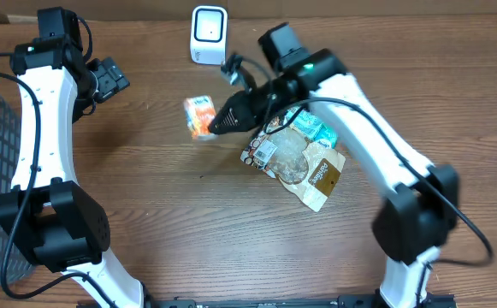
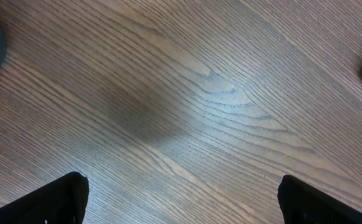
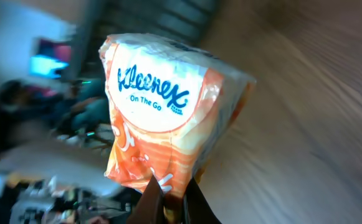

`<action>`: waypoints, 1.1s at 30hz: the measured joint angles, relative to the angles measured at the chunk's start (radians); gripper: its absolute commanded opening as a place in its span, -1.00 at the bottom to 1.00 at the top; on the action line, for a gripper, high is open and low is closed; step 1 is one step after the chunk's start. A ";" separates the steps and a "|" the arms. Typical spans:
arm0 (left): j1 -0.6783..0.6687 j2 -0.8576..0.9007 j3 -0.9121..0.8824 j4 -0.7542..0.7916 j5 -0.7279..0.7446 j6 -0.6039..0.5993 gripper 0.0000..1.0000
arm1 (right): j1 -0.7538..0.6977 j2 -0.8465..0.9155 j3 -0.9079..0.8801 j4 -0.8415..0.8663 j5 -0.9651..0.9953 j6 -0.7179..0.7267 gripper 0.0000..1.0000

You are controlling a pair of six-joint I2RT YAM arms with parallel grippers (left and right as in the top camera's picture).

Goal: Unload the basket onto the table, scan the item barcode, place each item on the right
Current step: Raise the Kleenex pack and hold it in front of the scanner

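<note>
Orange tissue pack (image 3: pixel 162 112) pinched by right tool (image 3: pixel 170 200); left tool (image 2: pixel 184 200) spread wide.

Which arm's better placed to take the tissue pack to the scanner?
Right. The right gripper is shut on the tissue pack, a short way from the scanner in the overhead view. The left gripper is open, holds nothing and is farther off.

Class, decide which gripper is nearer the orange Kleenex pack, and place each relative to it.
Right. The right gripper is shut on one edge of the Kleenex pack. The left gripper hangs open over the table, well apart from the pack, touching nothing.
</note>
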 measured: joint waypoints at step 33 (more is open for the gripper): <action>0.000 0.000 0.000 0.000 0.000 0.000 0.99 | 0.074 -0.023 0.146 0.083 0.995 0.414 -0.92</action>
